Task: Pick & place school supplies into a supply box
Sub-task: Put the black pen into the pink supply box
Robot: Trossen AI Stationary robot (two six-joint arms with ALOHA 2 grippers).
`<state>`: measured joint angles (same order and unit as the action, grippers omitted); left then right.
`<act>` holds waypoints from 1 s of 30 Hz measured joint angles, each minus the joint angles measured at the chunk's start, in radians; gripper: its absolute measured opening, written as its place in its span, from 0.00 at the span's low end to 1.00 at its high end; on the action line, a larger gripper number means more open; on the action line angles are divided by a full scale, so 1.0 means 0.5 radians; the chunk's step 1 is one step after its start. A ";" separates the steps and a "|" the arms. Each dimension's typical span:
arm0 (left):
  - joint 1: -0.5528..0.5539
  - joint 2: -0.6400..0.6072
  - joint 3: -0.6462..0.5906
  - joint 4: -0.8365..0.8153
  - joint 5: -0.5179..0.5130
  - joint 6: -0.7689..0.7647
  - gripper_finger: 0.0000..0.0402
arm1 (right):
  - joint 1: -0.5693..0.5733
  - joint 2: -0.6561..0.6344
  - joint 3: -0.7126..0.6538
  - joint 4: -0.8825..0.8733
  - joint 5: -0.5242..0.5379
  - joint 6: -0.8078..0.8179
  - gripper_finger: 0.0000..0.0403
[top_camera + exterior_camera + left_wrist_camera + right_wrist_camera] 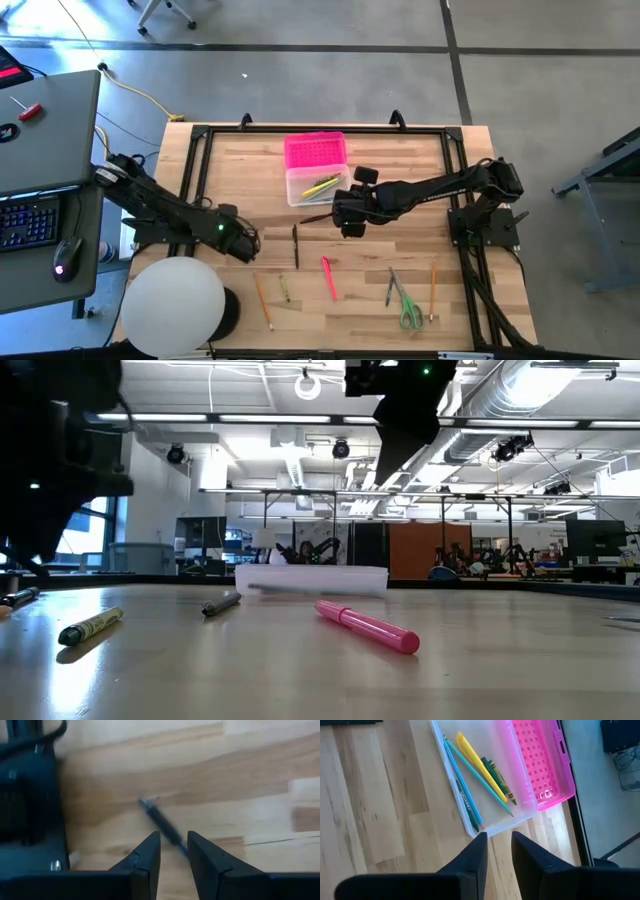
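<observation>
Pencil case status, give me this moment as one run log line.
pencil case: lid open, pencils inside | right gripper: open, empty, beside case | left gripper: open over black pen

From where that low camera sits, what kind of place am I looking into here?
Most likely a robotics lab or workshop in a big open industrial hall. Beyond the wooden table you see exposed ceiling ducts and more robot arms on a distant bench.

Wooden table point(360, 300), supply box point(316, 168), pink pen point(329, 277), scissors point(408, 308), pencils point(263, 300)

No legible text on any pens/box, except the Crayola name on a green one in the box.
</observation>
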<state>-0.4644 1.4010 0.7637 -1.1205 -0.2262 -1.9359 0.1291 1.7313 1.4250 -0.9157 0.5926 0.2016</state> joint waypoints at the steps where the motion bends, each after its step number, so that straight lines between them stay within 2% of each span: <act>1: -0.032 0.022 -0.015 0.004 0.023 -0.084 0.32 | 0.000 0.000 0.000 0.000 0.001 0.000 0.17; 5: -0.147 0.087 -0.051 0.011 0.022 -0.414 0.32 | -0.011 0.000 0.000 0.001 0.003 -0.021 0.17; 8: -0.205 0.116 -0.067 0.086 -0.059 -0.529 0.32 | -0.021 0.000 0.000 0.000 0.002 -0.053 0.17; 12: -0.229 0.115 -0.077 0.131 -0.197 -0.591 0.32 | -0.047 0.000 0.000 0.002 0.003 -0.053 0.17; 24: -0.224 0.121 -0.077 0.098 -0.198 -0.680 0.32 | -0.143 0.000 0.000 0.005 -0.001 -0.053 0.17; 30: -0.224 0.251 -0.077 0.118 -0.174 -0.717 0.32 | -0.166 0.000 0.000 0.002 -0.003 -0.081 0.17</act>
<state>-0.5766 1.5264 0.7250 -1.0614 -0.3134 -2.2945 0.0461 1.7313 1.4250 -0.9146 0.5913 0.1611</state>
